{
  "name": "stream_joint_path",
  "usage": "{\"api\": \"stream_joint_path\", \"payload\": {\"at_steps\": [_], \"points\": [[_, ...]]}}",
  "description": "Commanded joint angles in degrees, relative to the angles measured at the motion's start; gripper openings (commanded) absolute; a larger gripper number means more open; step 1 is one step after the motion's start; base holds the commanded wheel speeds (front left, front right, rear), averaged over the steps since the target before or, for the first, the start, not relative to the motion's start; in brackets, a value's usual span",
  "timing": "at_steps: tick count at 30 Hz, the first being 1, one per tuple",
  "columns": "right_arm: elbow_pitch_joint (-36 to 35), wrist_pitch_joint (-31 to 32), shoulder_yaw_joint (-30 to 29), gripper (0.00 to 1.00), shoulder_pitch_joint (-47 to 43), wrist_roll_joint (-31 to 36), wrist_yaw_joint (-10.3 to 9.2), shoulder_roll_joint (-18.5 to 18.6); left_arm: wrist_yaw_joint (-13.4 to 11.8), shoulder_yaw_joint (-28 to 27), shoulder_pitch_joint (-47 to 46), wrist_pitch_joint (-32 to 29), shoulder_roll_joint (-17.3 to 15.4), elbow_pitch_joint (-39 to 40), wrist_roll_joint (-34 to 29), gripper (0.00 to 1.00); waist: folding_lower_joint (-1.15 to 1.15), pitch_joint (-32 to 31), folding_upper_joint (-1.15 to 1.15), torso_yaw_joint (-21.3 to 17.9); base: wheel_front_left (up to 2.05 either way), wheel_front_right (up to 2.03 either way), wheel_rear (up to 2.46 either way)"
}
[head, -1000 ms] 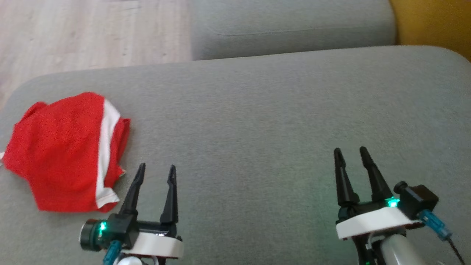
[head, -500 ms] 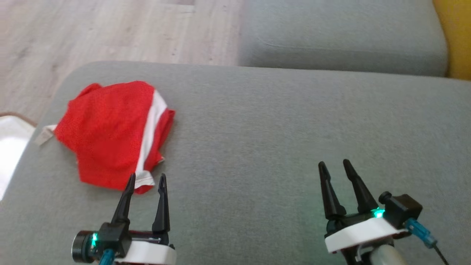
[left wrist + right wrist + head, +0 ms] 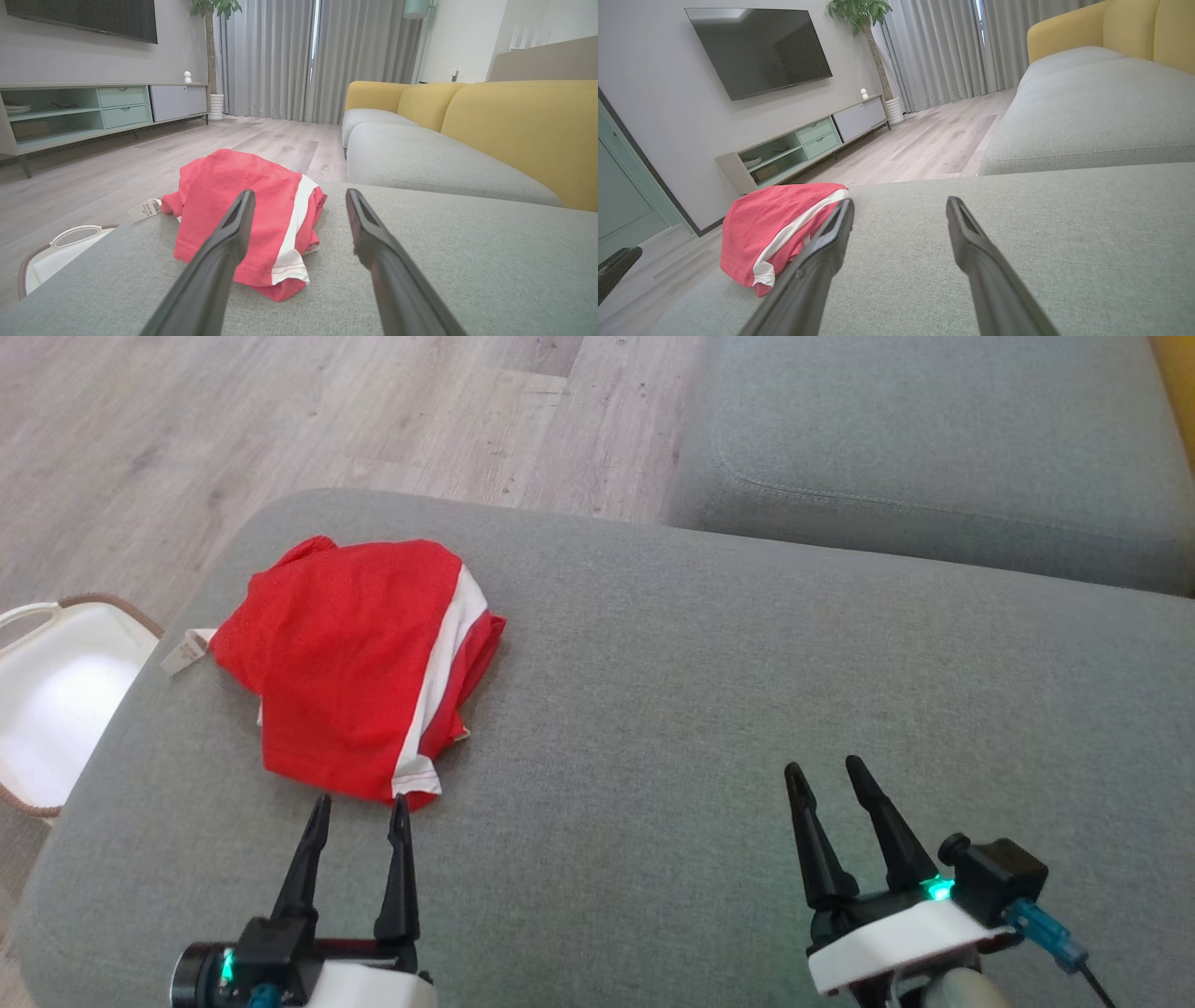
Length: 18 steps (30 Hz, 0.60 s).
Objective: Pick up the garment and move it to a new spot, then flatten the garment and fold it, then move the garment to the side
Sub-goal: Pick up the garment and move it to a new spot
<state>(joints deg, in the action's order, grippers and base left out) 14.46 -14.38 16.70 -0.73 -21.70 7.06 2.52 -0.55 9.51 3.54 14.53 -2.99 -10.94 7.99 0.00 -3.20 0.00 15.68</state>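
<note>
Head view, garment: red garment (image 3: 355, 663) with a white side stripe lies crumpled in a loose heap on the grey sofa cushion (image 3: 700, 709), far-left part, close to its left edge.
Label: paper tag (image 3: 184, 651) sticks out at the heap's left, on the cushion.
Left gripper: left gripper (image 3: 358, 814) near and just short of the heap's near hem; jaws wide, nothing between them.
Left wrist view: hem and stripe end (image 3: 287, 268) sit between and beyond the two fingers.
Right gripper: right gripper (image 3: 825, 775) over bare cushion, well apart from the cloth; jaws wide, empty.
Beside sofa: white basket (image 3: 56, 705) on the floor at left, below the cushion edge.
Handling, judged: light, limp, thin knit; will sag and unfold when lifted, not slippery, not fragile.
Where to hold, judged: near stitched hem or the stripe edge, pinching several layers; a second hold at the far edge would help spread it.
Risk, judged: one-layer pinch may drag the heap toward the left edge.
Stage, judged: pick-up not yet begun.
</note>
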Motion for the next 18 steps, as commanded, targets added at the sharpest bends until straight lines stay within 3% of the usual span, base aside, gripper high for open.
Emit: {"api": "stream_joint_path", "payload": {"at_steps": [1, 13, 18], "points": [[-1.61, -0.62, 1.45, 1.0, 1.11, -0.31, 0.43, 0.36, -0.3, -1.67, -1.94, 0.47, 0.11, 1.96, -0.28, 1.0, 0.0, -0.06, 0.0, 0.19, 0.0, 0.0, 0.0], [-1.78, -0.62, 1.6, 1.0, 1.51, -0.36, 0.43, 0.36, 0.17, -3.45, -2.93, 0.47, 0.04, 2.59, -0.69, 1.0, 0.0, 1.46, 0.0, -0.57, 0.0, 0.0, 0.0], [-2.24, -0.62, 0.28, 1.0, 2.76, 0.72, 0.43, 0.36, 1.69, -5.6, -8.24, 0.47, -2.73, 2.58, -2.12, 1.0, 0.0, 4.64, 0.0, -2.39, 0.0, 0.0, 0.0]]}}
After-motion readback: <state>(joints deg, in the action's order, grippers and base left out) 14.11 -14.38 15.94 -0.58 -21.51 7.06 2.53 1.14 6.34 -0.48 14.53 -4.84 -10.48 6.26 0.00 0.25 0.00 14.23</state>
